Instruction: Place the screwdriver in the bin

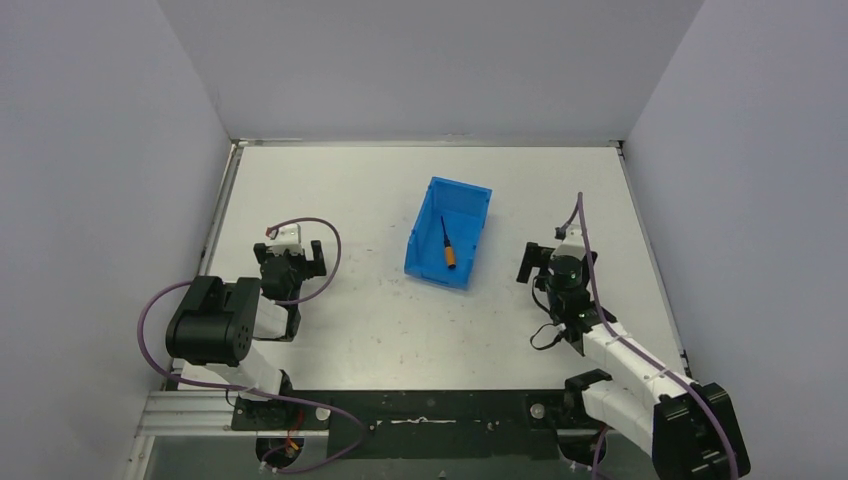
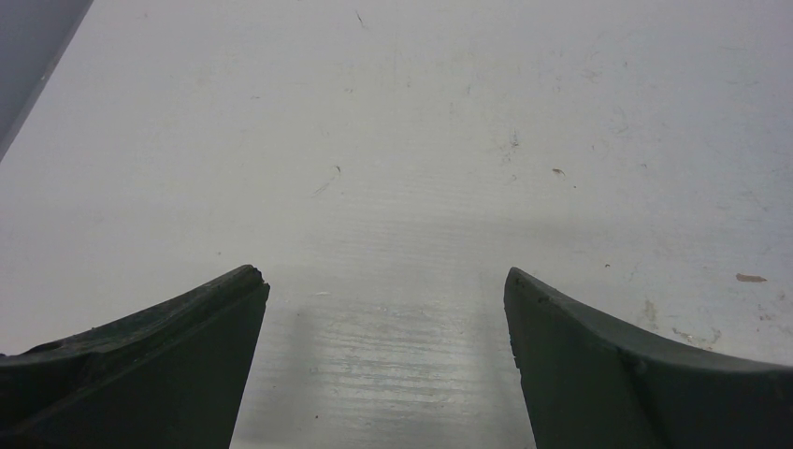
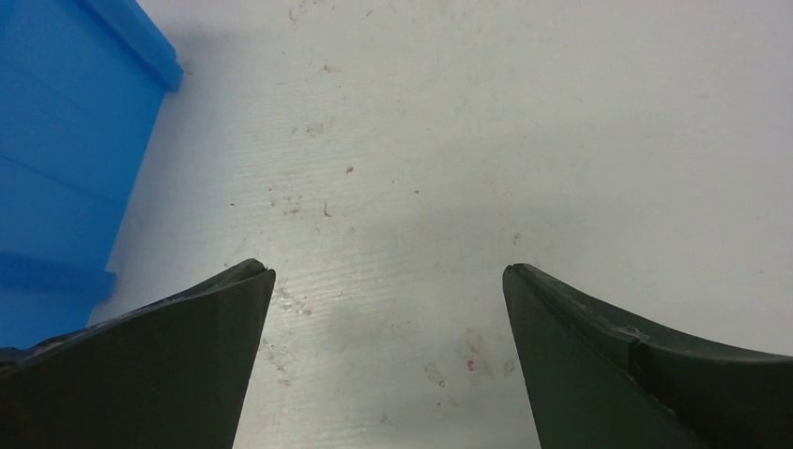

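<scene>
The blue bin [image 1: 470, 208] stands mid-table, and the screwdriver [image 1: 447, 247] lies inside it, orange handle toward the near end. My right gripper [image 1: 545, 262] hovers to the right of the bin, apart from it, open with nothing between its fingers. In the right wrist view the right gripper [image 3: 388, 281] frames bare table, and the bin's wall [image 3: 65, 159] shows at the left edge. My left gripper [image 1: 292, 257] sits well left of the bin, open and empty. The left wrist view shows the left gripper [image 2: 385, 281] over bare table only.
Grey walls enclose the white table [image 1: 350, 190] on three sides. Purple cables loop around both arms. A black strip and a metal rail run along the near edge by the arm bases.
</scene>
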